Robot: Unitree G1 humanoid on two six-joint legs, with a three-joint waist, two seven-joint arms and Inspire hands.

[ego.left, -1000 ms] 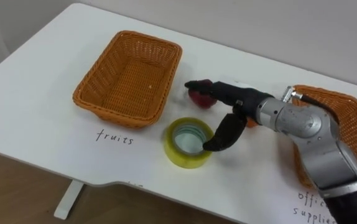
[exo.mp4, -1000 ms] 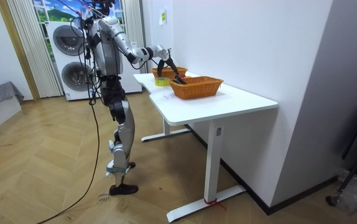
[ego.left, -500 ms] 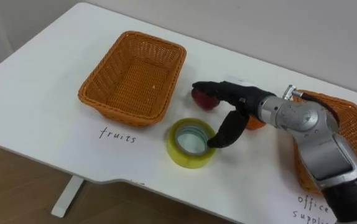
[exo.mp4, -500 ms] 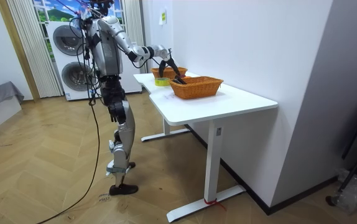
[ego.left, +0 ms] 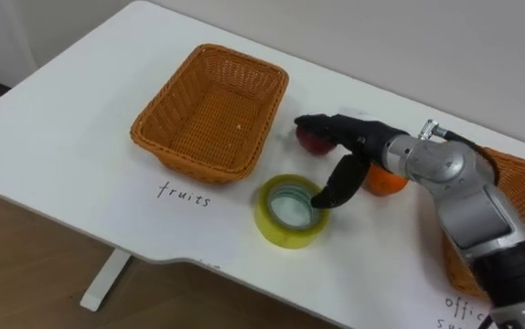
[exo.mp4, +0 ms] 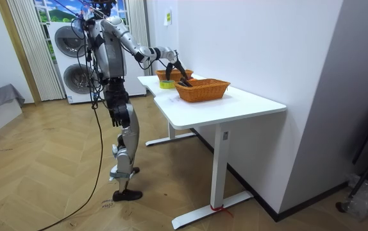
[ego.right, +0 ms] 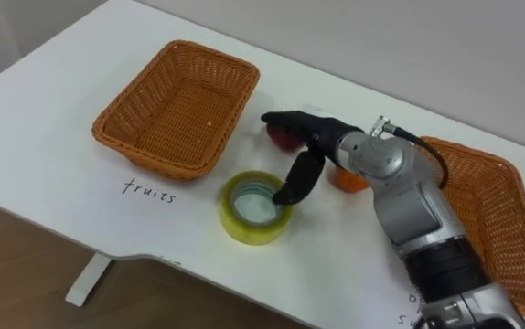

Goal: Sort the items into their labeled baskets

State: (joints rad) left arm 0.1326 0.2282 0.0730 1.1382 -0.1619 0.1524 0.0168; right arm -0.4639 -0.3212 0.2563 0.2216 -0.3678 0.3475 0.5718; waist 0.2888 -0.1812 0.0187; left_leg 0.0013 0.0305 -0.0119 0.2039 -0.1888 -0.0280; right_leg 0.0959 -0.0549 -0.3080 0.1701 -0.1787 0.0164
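Observation:
A yellow tape roll (ego.left: 276, 230) lies flat on the white table (ego.left: 80, 119), in front of the empty wicker basket (ego.left: 157, 146) marked fruits. My right hand (ego.left: 358, 139) reaches in from the right, open. Its straight fingers stretch over a red apple (ego.left: 310, 142), and its thumb points down onto the roll's right rim. An orange (ego.left: 389, 182) lies just behind the wrist. In the room view I stand at the table's long side with the right hand (exo.mp4: 171, 61) out over it.
A second wicker basket (ego.left: 523, 196), for office supplies, stands at the right with dark things inside, seen in the room view. The table's front edge (ego.left: 180, 260) runs close below the tape roll. Wooden floor lies beyond it.
The whole picture has shifted, so the camera moved. My right hand keeps nearly the same pose, thumb at the tape roll's rim and fingers over the apple.

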